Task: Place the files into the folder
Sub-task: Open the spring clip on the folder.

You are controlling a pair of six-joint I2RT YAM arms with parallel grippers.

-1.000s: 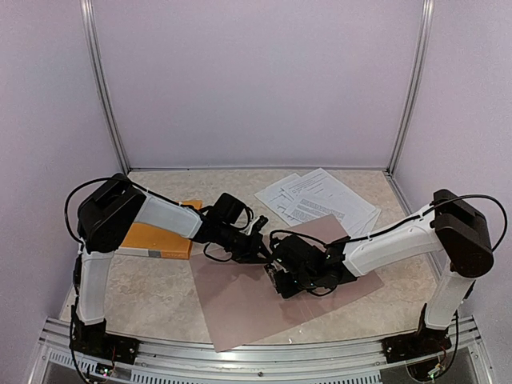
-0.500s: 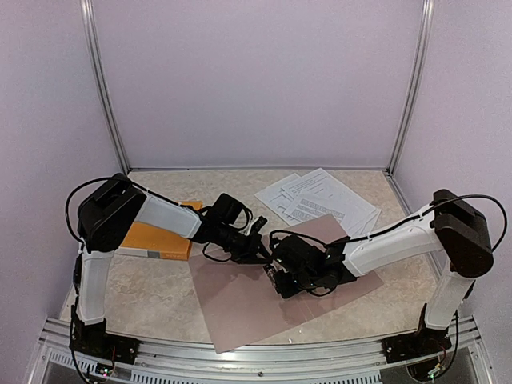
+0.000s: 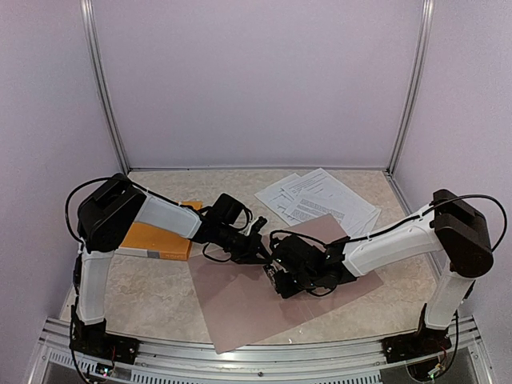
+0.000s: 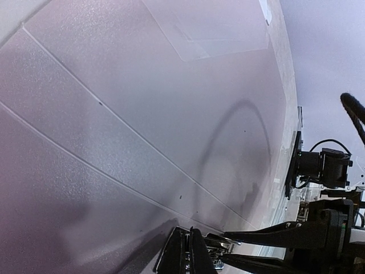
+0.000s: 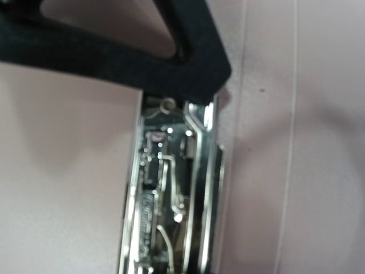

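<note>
Top external: files lie beyond right gripper, touching folder.

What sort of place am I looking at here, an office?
Probably a robot test booth, not an office: plain walls on aluminium posts enclose one table, with the left arm and right arm bolted at its near edge.

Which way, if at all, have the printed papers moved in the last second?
No. The papers lie in the same place near the back edge of the table, still at the far corner of the folder.
</note>
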